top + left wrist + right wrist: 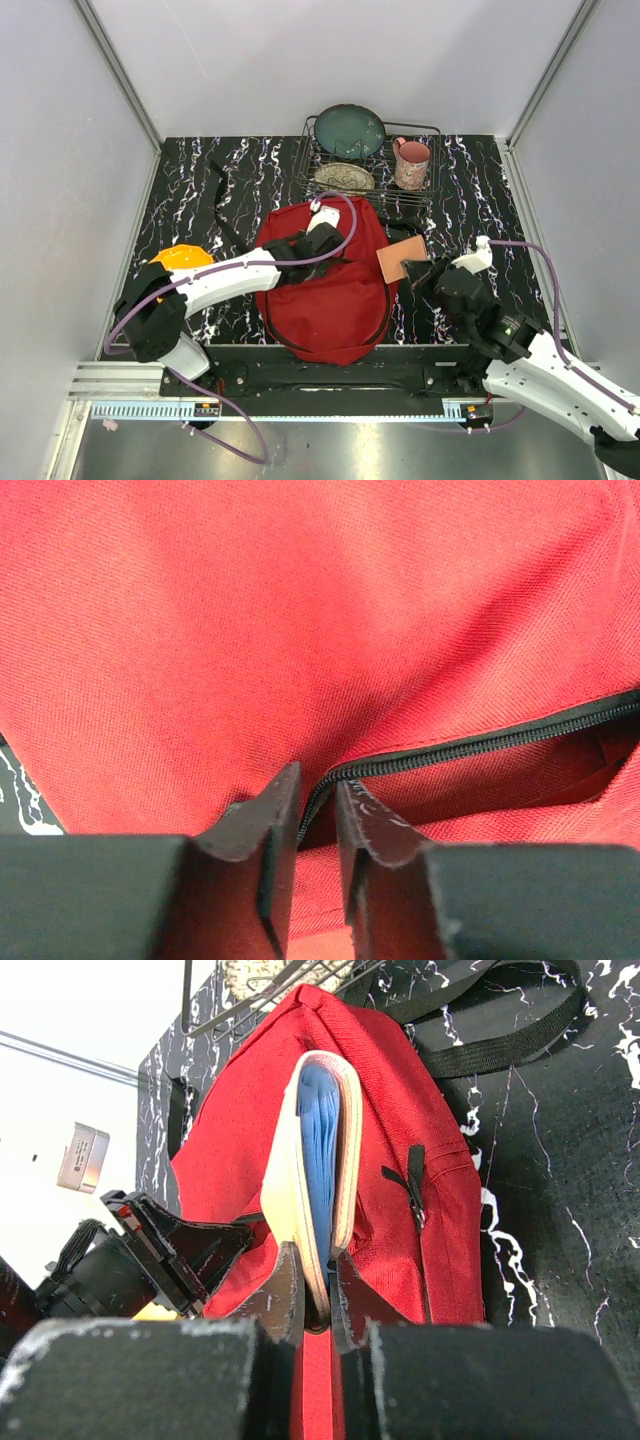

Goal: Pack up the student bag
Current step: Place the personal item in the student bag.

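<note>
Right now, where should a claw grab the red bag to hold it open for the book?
I'd pinch the loose fabric lip beside the black zipper, where the student bag gapes. Come down from above: the bag lies flat, so that raised edge is the thin fold. The left claw sits there; the right claw grips the notebook.

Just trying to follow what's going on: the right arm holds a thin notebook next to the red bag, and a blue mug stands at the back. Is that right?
Nearly. The mug is pink, not blue; the top external view shows it. The rest stands: the right end effector holds a thin notebook next to the red bag.
</note>
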### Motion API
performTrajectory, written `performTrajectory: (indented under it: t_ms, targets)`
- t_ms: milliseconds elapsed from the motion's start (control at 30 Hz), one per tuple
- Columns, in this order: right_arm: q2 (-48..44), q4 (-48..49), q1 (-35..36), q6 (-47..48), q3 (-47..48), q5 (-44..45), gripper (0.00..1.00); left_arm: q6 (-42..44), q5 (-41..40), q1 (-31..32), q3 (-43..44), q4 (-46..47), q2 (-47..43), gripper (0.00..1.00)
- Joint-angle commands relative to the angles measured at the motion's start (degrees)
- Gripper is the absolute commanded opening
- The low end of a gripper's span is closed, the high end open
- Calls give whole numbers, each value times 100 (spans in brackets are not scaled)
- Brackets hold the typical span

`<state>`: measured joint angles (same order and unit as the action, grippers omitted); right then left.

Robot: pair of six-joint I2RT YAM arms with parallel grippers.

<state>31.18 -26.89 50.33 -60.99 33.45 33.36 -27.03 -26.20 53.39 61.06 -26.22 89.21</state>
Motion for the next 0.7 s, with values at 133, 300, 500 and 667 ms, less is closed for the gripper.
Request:
performTrajectory:
  t_ms: [133, 300, 500, 667]
  targets:
    - [178, 386, 21, -44, 74, -67, 9, 189, -158, -144, -200, -490, -368, 4]
    - [301, 483, 21, 0, 109, -146, 8, 347, 18, -171, 2, -577, -580, 0]
    - [459, 1133, 21, 342, 109, -1004, 6, 557, 150, -171, 459, -692, -694, 0]
    - [1029, 1722, 21, 378, 205, -1929, 3, 646, 255, -179, 846, -815, -694, 0]
